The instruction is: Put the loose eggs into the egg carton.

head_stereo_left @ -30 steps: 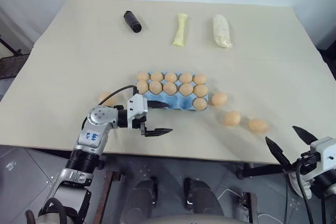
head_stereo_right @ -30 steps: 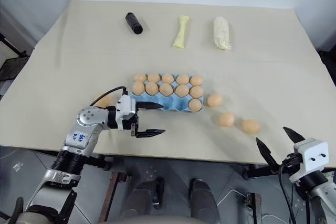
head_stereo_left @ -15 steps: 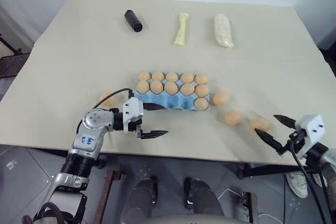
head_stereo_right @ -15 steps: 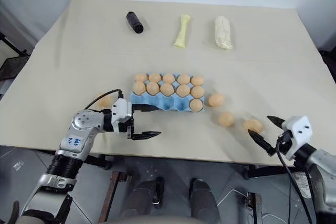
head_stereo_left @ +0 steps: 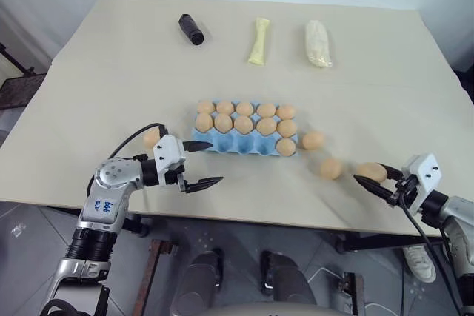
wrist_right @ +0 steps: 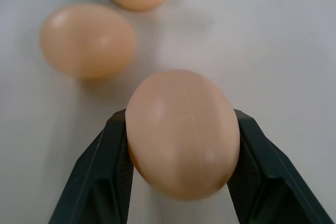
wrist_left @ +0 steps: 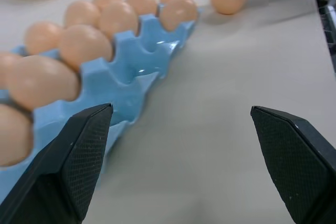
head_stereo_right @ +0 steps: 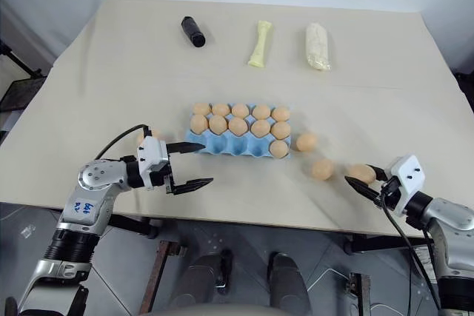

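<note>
The light blue egg carton (head_stereo_left: 231, 146) lies mid-table with its two far rows full and one more egg in the right end of the near row. Three loose eggs lie to its right: one (head_stereo_left: 312, 140) by the carton's corner, one (head_stereo_left: 330, 168) nearer the front, and the rightmost egg (head_stereo_left: 372, 172). My right gripper (head_stereo_left: 368, 177) is shut on this rightmost egg (wrist_right: 181, 132), which rests at table level. Another loose egg (head_stereo_left: 152, 137) sits left of the carton. My left gripper (head_stereo_left: 215, 162) hangs open and empty at the carton's near left corner (wrist_left: 131, 72).
At the far side of the table lie a black cylinder (head_stereo_left: 189, 29), a pale yellow wrapped roll (head_stereo_left: 257, 41) and a cream wrapped roll (head_stereo_left: 316, 43). The table's front edge (head_stereo_left: 281, 221) runs just under both grippers.
My right gripper has come up over the table edge to the rightmost egg and shut on it. My left gripper has drifted left, still open.
</note>
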Tool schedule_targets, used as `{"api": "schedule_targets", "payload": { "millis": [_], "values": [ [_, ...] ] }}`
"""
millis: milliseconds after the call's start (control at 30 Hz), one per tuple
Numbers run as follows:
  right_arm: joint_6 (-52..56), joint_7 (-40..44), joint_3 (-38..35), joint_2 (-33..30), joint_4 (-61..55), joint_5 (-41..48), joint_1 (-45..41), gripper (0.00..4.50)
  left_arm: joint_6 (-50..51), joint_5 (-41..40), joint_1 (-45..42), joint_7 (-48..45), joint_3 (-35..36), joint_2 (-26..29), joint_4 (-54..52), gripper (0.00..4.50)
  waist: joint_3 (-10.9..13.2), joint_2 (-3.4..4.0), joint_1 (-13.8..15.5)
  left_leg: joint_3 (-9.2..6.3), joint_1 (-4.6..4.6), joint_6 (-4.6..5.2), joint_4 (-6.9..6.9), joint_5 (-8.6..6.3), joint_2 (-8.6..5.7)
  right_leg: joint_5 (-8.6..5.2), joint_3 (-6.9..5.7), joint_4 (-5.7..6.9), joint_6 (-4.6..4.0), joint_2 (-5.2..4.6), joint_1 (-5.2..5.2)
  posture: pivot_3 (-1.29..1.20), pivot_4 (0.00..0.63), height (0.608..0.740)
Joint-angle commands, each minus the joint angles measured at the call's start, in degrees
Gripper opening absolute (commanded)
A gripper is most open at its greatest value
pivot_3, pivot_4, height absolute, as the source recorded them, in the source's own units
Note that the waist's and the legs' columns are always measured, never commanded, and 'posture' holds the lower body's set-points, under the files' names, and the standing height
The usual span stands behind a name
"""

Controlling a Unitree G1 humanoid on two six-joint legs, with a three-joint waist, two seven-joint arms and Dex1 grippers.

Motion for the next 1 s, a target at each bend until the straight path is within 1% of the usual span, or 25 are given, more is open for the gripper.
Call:
{"api": "schedule_targets", "payload": {
  "millis": [33, 167, 200, 233, 267, 333, 400, 467, 600, 700, 867, 1000],
  "values": [
    [3.65, -1.19, 0.03, -0.69, -9.57, 3.54, -3.08, 2.22, 0.92, -1.83, 1.22, 1.52, 3.08, 1.44, -2.54, 4.50, 0.00, 0.01, -0.21, 0.02, 0.00, 0.00, -0.01, 0.00, 0.00, 0.01, 0.02, 0.02, 0.01, 0.00, -0.02, 0.00, 0.150, 0.740],
    [10.74, -3.57, 5.56, 1.68, -16.90, 5.88, -9.94, 2.22, 1.26, -2.12, 3.11, 2.45, 5.03, 2.56, -3.28, 4.50, 0.00, 0.00, -0.49, 0.02, 0.01, -0.01, 0.00, 0.00, 0.05, -0.02, 0.01, 0.05, -0.08, 0.00, -0.03, 0.00, 0.150, 0.740],
    [13.25, -4.89, 9.00, 3.74, -18.56, 6.01, -12.57, 2.22, 1.44, -2.33, 3.57, 2.84, 5.63, 2.71, -3.68, 4.50, 0.00, -0.01, -0.53, 0.01, 0.00, -0.01, 0.00, 0.00, 0.05, -0.06, -0.01, 0.03, -0.15, 0.00, -0.02, 0.00, 0.150, 0.740],
    [14.54, -6.06, 14.03, 6.49, -19.21, 3.97, -15.76, 2.22, 1.83, -2.71, 3.88, 3.62, 6.47, 2.73, -4.36, 4.50, -0.01, -0.03, -0.81, 0.01, 0.00, -0.01, -0.01, -0.01, 0.07, -0.06, -0.01, 0.01, -0.16, 0.00, -0.02, 0.00, 0.150, 0.740],
    [15.43, -6.83, 17.50, 8.38, -19.47, 2.41, -18.08, 2.22, 2.22, -2.93, 3.98, 4.24, 7.01, 2.68, -4.87, 4.50, -0.03, -0.07, -1.12, 0.01, 0.00, -0.02, -0.03, -0.01, 0.08, -0.06, -0.01, 0.00, -0.17, 0.00, -0.03, 0.00, 0.150, 0.740],
    [15.58, -8.12, 22.25, 11.04, -17.91, -1.28, -21.12, 2.22, 3.19, -3.56, 4.03, 5.35, 7.85, 2.58, -5.86, 4.50, -0.03, -0.07, -1.23, 0.01, -0.04, -0.02, -0.06, -0.01, 0.09, -0.05, -0.01, 0.01, -0.18, 0.00, -0.10, 0.00, 0.150, 0.740],
    [15.02, -7.94, 24.53, 12.32, -15.63, -2.82, -22.54, 2.22, 3.98, -3.64, 4.50, 6.33, 8.03, 2.67, -7.05, 4.50, -0.03, -0.07, -0.65, 0.01, -0.11, -0.02, -0.11, -0.01, 0.06, -0.01, -0.05, 0.02, -0.12, -0.03, -0.19, 0.00, 0.150, 0.740],
    [14.11, -8.45, 26.80, 13.26, -13.40, -5.22, -23.63, 2.22, 4.50, -3.65, 5.74, 7.01, 8.38, 2.65, -8.42, 4.50, -0.04, -0.07, -0.16, 0.02, -0.15, 0.03, -0.12, -0.09, -0.01, 0.13, -0.15, 0.00, 0.13, -0.11, -0.23, 0.00, 0.150, 0.740],
    [13.97, -9.43, 26.82, 14.96, -10.79, -6.06, -25.02, 2.22, 5.27, -3.77, 8.00, 8.11, 8.90, 2.41, -10.79, 4.50, -0.04, -0.08, -0.21, 0.29, -0.14, 0.16, -0.12, -0.32, -0.02, 0.18, -0.14, -0.05, 0.22, -0.19, -0.29, 0.00, 0.150, 0.740],
    [13.59, -8.79, 25.69, 14.41, -10.01, -6.10, -24.98, 2.88, 5.54, -3.97, 8.95, 8.69, 9.15, 2.38, -11.63, 4.50, -0.04, -0.08, -0.24, 0.43, -0.15, 0.13, -0.15, -0.36, 0.05, 0.19, -0.15, 0.01, 0.24, -0.18, -0.44, 0.00, 0.150, 0.740],
    [14.28, -7.20, 24.25, 13.48, -12.09, -4.34, -24.65, 4.48, 5.80, -4.24, 9.20, 9.04, 8.98, 2.43, -11.91, 4.50, -0.04, -0.08, -0.42, 0.74, -0.13, 0.10, -0.14, -0.37, 0.20, 0.17, -0.22, 0.14, 0.22, -0.18, -0.60, 0.00, 0.150, 0.740],
    [15.81, -7.85, 21.87, 12.79, -15.72, -2.58, -23.39, 4.48, 5.74, -4.32, 8.72, 8.61, 8.38, 2.36, -11.66, 4.50, -0.05, -0.09, -0.96, 0.89, -0.11, 0.10, -0.11, -0.37, 0.22, 0.18, -0.15, 0.18, 0.21, -0.20, -0.63, 0.00, 0.150, 0.740]
  ]
}}
